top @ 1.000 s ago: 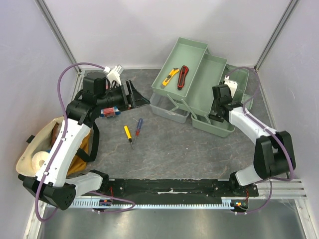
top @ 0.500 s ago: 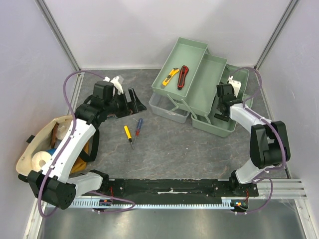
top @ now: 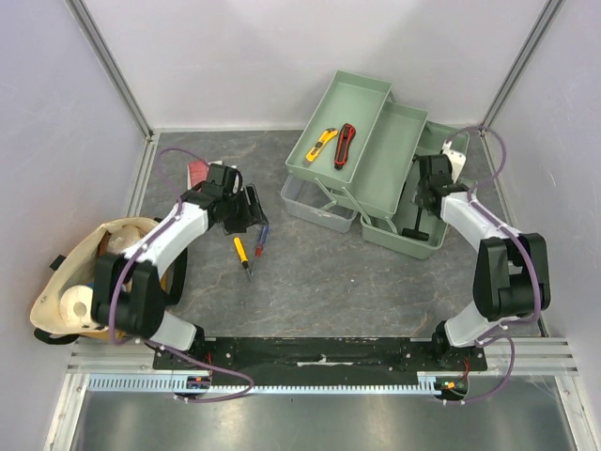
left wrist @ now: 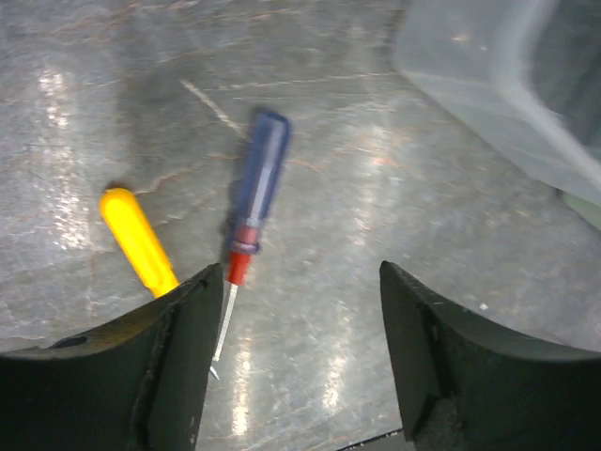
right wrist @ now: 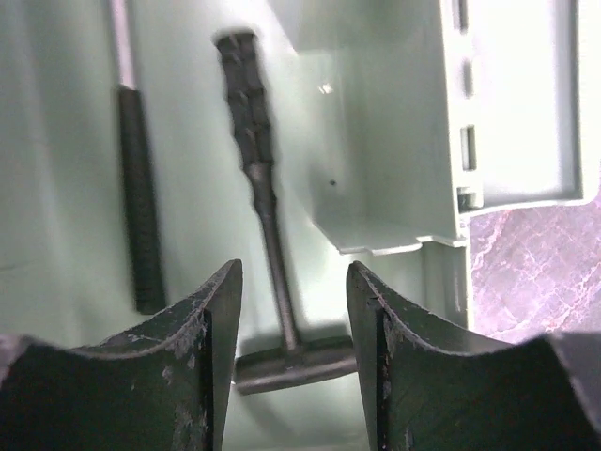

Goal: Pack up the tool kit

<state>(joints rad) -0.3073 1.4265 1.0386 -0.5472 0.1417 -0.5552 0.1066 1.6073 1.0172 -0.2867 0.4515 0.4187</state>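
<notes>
The pale-green toolbox (top: 380, 160) stands open at the back right. Its raised tray holds the yellow knife (top: 323, 143) and the red-black cutter (top: 346, 145). The black hammer (top: 413, 222) (right wrist: 270, 225) lies in the box's bottom compartment. My right gripper (top: 424, 194) (right wrist: 293, 270) hovers open just above the hammer, not touching it. Two screwdrivers lie on the table, one blue-handled (top: 262, 236) (left wrist: 261, 183) and one yellow-handled (top: 240, 251) (left wrist: 139, 240). Just behind them my left gripper (top: 252, 210) (left wrist: 300, 272) is open and empty.
A tan cloth bag (top: 89, 268) with a paper roll (top: 77, 303) sits at the left edge. A red packet (top: 200, 172) lies behind the left arm. The box's clear lower tray (top: 315, 202) juts toward the screwdrivers. A black rod (right wrist: 139, 197) lies beside the hammer.
My right gripper has opened and the hammer now lies loose in the box. The left arm has swung from the back left down over the screwdrivers.
</notes>
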